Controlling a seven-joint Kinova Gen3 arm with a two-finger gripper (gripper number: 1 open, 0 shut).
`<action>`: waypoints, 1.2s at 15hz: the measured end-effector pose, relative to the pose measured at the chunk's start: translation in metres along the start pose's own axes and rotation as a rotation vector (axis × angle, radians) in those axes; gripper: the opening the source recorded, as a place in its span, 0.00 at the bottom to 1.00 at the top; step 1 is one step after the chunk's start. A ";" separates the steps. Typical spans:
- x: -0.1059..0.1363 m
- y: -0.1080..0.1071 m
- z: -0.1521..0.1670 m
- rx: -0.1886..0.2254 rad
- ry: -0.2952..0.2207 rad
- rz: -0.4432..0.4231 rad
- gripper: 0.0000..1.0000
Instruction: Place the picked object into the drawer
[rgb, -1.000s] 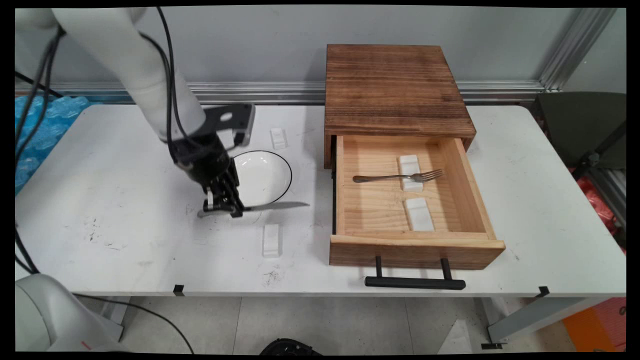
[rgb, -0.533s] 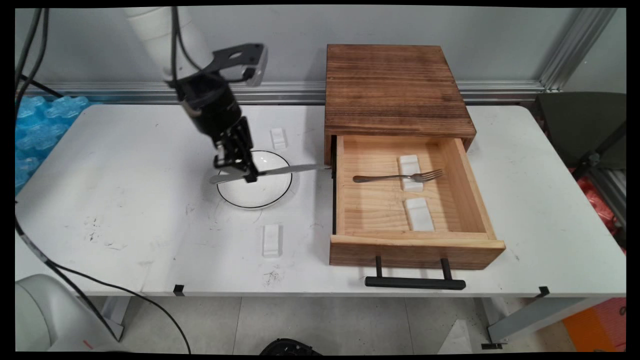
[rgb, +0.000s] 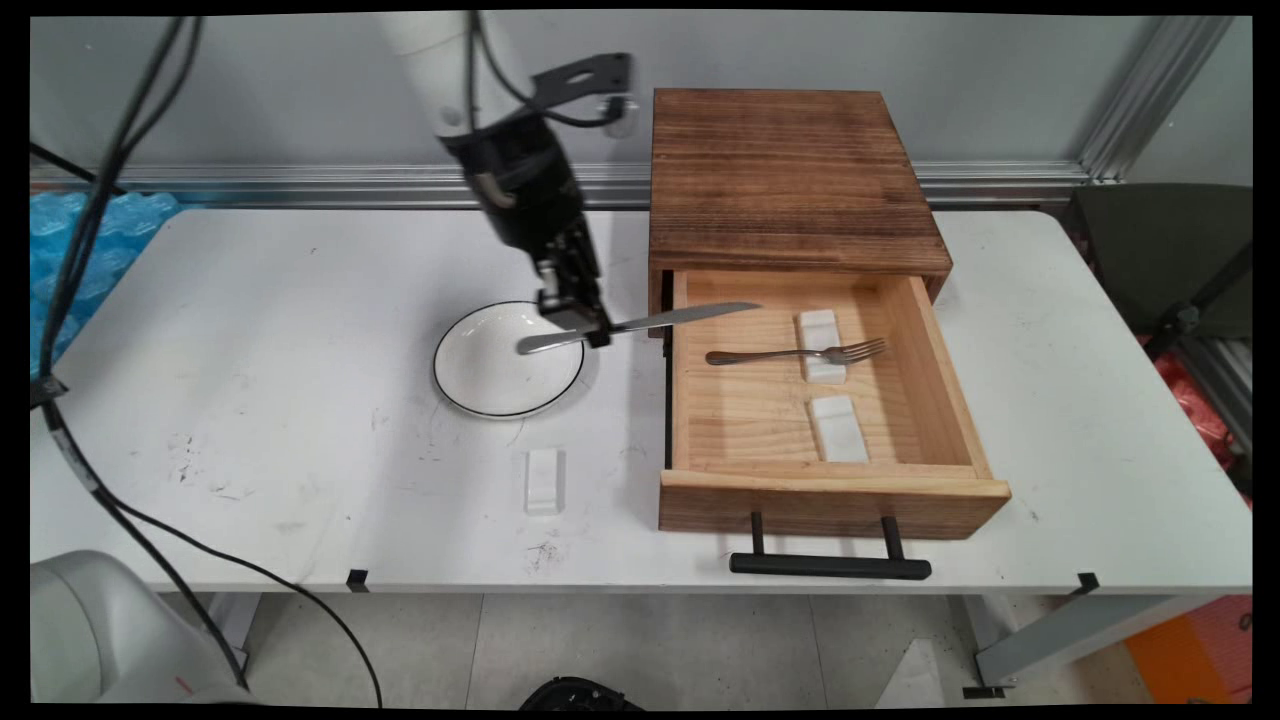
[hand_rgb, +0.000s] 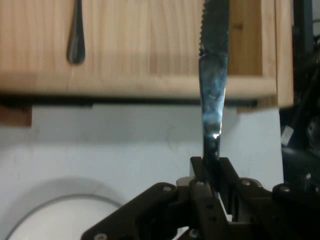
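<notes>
I see one white table (rgb: 250, 330) carrying one wooden cabinet (rgb: 790, 175) at its far edge, its single drawer (rgb: 800, 400) pulled open toward the near edge. One white plate (rgb: 490, 375) sits mid-table. My gripper (rgb: 578, 318) is clenched on one knife (rgb: 680, 318), held in the air, blade reaching over the drawer's left wall. Inside I count one fork (rgb: 800, 353) and two white rests (rgb: 828, 385); one more rest (rgb: 543, 480) lies near the table's near edge.

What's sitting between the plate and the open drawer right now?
On the table itself, nothing: bare white top between plate and drawer. Above that strip, the gripper holds the knife, seen in the main view.
</notes>
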 end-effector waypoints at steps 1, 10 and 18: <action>0.008 -0.001 0.004 0.000 0.005 0.001 0.00; 0.113 -0.002 0.082 -0.002 0.067 0.048 0.00; 0.151 -0.003 0.159 -0.008 0.023 0.069 0.00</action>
